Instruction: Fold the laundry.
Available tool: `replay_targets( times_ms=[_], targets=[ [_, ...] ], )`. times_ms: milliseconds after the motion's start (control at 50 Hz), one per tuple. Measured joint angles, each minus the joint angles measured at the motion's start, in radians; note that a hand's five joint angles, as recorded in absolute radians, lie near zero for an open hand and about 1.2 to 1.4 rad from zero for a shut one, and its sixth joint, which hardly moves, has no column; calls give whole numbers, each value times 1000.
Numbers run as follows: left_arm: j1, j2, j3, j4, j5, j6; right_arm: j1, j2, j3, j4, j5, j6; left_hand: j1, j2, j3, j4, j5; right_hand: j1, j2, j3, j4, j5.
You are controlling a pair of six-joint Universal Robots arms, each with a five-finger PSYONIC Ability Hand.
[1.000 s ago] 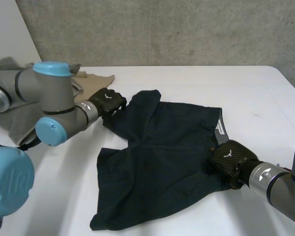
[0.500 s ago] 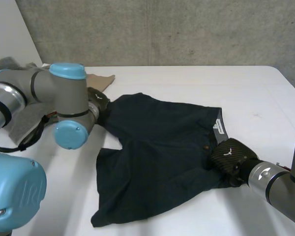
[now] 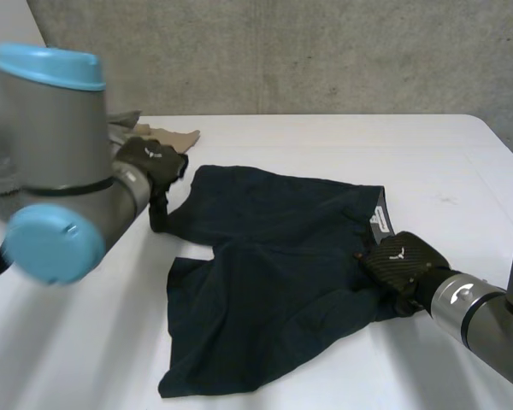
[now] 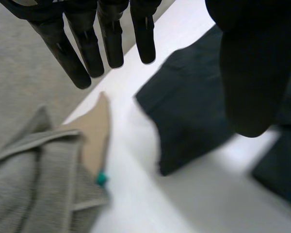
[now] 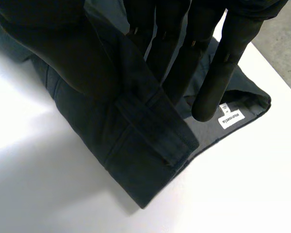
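Left hand [image 3: 154, 161] hangs over the far leg hem of the dark shorts [image 3: 282, 256], with bare white tabletop [image 3: 462, 171] just beside its fingertips and a beige cloth [image 3: 173, 137] and a grey cloth [image 4: 34, 184] lying beyond them, near the tabletop's back edge. Its fingers are straight and set wide from the thumb, and it holds nothing. The hem's corner lies beneath the gap between them. Right hand [image 3: 402, 263] is at the waistband [image 5: 150, 131], toward the tabletop's right side, and open surface stretches away past its fingertips. Its thumb [image 5: 63, 48] presses on top of the folded-over band and its fingers lie behind it, so the cloth is pinched between them. A small white label [image 5: 231, 118] shows inside the band just past the fingertips. The shorts lie spread flat between the 2 hands, their long axis running from the right hand's waistband toward the left hand. 1 leg reaches under the left hand and the other slants toward the front edge, well apart from both hands.
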Motion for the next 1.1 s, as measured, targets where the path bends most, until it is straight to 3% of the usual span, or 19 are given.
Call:
replay_targets(
  times_ms=[140,240,440,620,680,780,880,960,1100],
  targets=[
    [-50,243,-341,-26,135,-119,49,28,-87,31,42,165,99,112,112,114,115,0,0,0,0,0],
    [-98,315,-494,-23,155,-157,68,54,-145,41,92,245,99,115,113,114,116,0,0,0,0,0],
    [-264,296,-680,101,10,-215,76,112,-233,67,166,411,99,115,113,114,116,0,0,0,0,0],
    [-304,155,-638,198,-122,-175,79,132,-256,95,198,495,155,165,159,158,159,0,0,0,0,0],
    [-303,128,-617,222,-151,-153,77,128,-253,99,209,510,512,485,484,482,478,0,0,0,0,0],
    [-307,105,-591,288,-188,-109,64,93,-233,103,215,519,742,769,763,767,760,0,0,0,0,0],
    [-306,89,-580,336,-207,-62,35,52,-220,111,199,482,742,797,790,793,771,0,0,0,0,0],
    [-292,87,-580,337,-195,-16,6,19,-206,149,149,369,742,797,791,794,771,0,0,0,0,0],
    [-273,164,-598,170,-58,20,-58,-31,-142,379,-17,-79,742,797,791,794,771,0,0,0,0,0]
  ],
)
